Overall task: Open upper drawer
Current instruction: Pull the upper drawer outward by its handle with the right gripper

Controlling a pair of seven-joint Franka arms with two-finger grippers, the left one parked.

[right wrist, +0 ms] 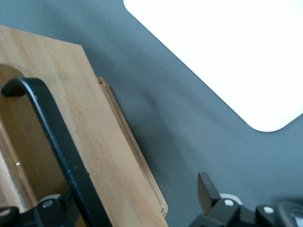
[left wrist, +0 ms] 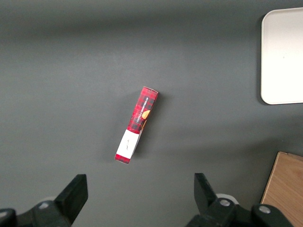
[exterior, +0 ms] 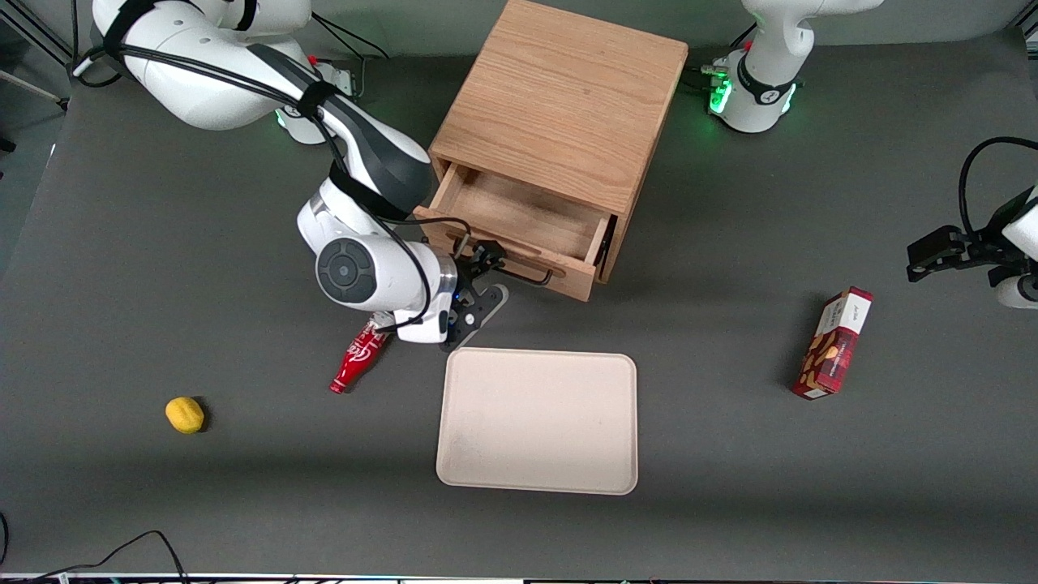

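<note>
upper drawer [exterior: 519,231]: light oak, plain wood inside, nothing visible in it
state: pulled partly out of the cabinet, interior open to view
pose: level, set at a slant, front panel facing the front camera
handle [exterior: 507,261]: thin black bar across the front panel; seen close in the right wrist view [right wrist: 57,142]
gripper [exterior: 484,272]: at the handle
place in front view: just above centre of frame
</note>
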